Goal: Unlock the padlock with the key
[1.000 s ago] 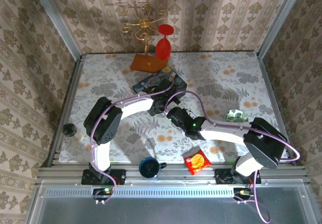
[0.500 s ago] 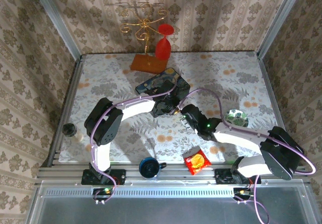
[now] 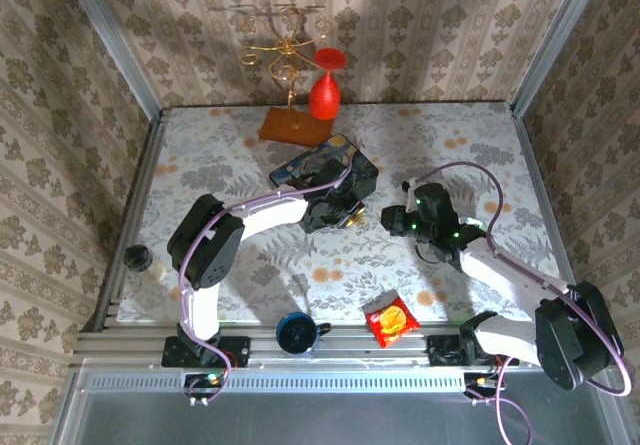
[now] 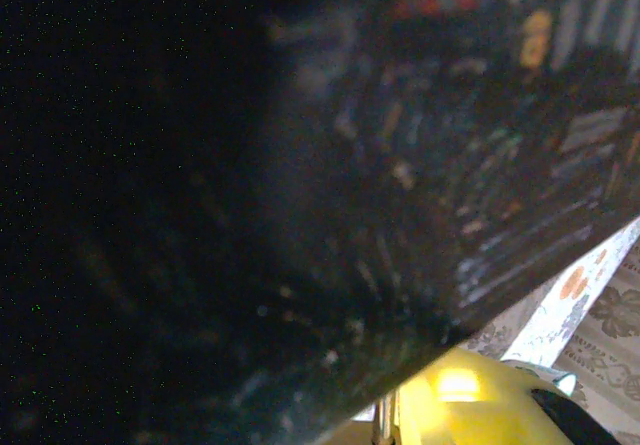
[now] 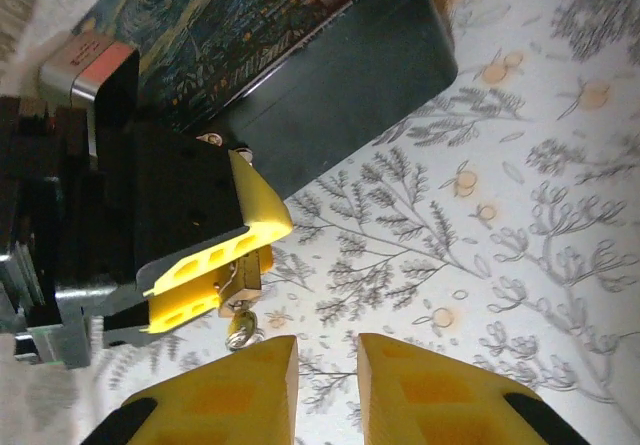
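The tiny brass padlock is pinched between the yellow fingers of my left gripper, which is shut on it just in front of the painted dark-blue box. The key hangs from the padlock's underside, its silver ring showing. My right gripper stands open a short way from the key, with only tablecloth in its narrow gap. From above, the left gripper rests against the box and the right gripper faces it from the right. The left wrist view has the dark box side and one yellow finger.
A red wine glass hangs on a gold wire stand with an orange base at the back. Near the front edge are a dark-blue mug and a red snack packet. A green patterned bowl sits by my right arm.
My right gripper has drawn back to the right, away from the padlock, and now stands apart from the key. The left arm has kept its hold beside the box.
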Motion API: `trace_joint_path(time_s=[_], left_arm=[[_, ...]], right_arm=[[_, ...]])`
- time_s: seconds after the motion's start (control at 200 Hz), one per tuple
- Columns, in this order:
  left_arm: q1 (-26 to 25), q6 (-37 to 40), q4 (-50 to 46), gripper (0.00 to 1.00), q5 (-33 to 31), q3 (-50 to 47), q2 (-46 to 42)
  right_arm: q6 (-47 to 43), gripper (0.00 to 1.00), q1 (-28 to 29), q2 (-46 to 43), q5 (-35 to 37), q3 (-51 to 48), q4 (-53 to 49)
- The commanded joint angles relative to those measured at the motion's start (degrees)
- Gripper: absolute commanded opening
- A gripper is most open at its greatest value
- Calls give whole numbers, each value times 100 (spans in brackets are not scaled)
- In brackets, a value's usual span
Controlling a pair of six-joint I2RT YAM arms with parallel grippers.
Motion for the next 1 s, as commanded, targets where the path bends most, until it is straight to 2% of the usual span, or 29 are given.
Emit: trace_joint_path(time_s=[0.0,0.055,0.14,0.23,0.435,0.75,0.995], left_arm=[[9,107,399,0,69,-8,-336],[9,112,415,0,61,-22,-347],[9,118,450,0,51,-23,-347],[10,115,503,0,51,-14,-331],[13,120,555,0,51,-33,-329],[-9,91,615,0,69,-38,-338],[-9,106,645,0,77,-100,-382]], right_arm=[[1492,22,-136,340,-1359,-222,759],[1905,20,-165,524,-1581,-338,1244],[2437,10,-185,845,-1882,-456,1982],[2744,16,-177,1049,-2007,-544,2486],[2555,28,-176,863,-1755,-568,2149],[2457,27,-133,1088,-1686,-441,2169],[2661,24,-115,1518,-1685,-418,2688]])
